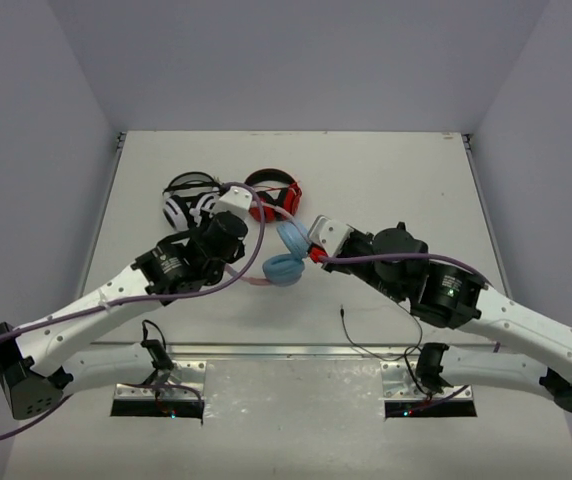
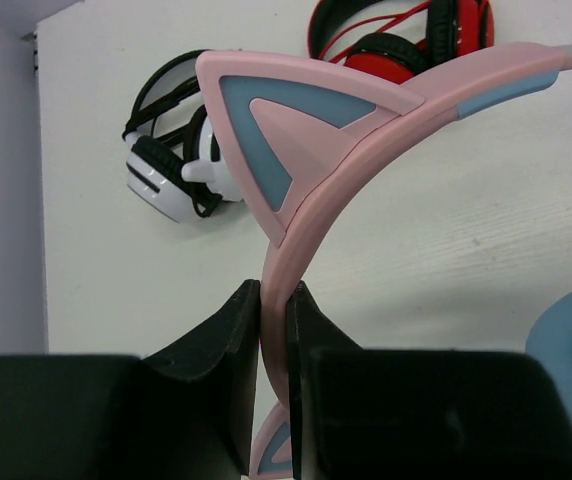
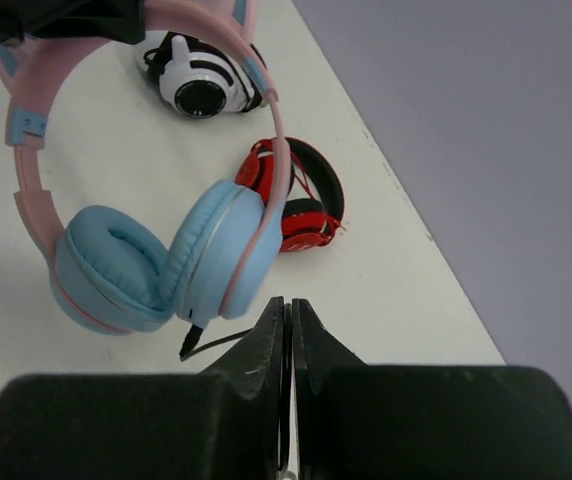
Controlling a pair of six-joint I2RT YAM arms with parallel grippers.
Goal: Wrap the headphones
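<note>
Three plain grey walls [image 1: 286, 60] are closing in a white table [image 1: 396, 170] that is filling the middle of the top view. Much is being hidden there: both sets of fingertips are disappearing under the arms [image 1: 486, 310]. The cable [image 1: 346, 325] is showing only as a thin black line trailing across the lower centre. In the left wrist view a second cat ear is being cut off at the bottom edge and one earcup at the right edge. Whether the earcups are touching the table is hard to tell. The headphones [image 1: 284, 262] are sitting at the centre of the top view, between the two arms. The left gripper [image 2: 274, 300] is pinching the pink headband [image 2: 446, 95] just below a pink cat ear [image 2: 286, 130] with blue inlay. The right gripper [image 3: 288, 310] is pressing its fingers together on the cable, close to the plug under the light blue padded earcups [image 3: 166, 265], which are facing each other. A red pair [image 1: 274, 192] and a black-and-white pair [image 1: 188, 200] are lying just beyond, toward the upper centre.
</note>
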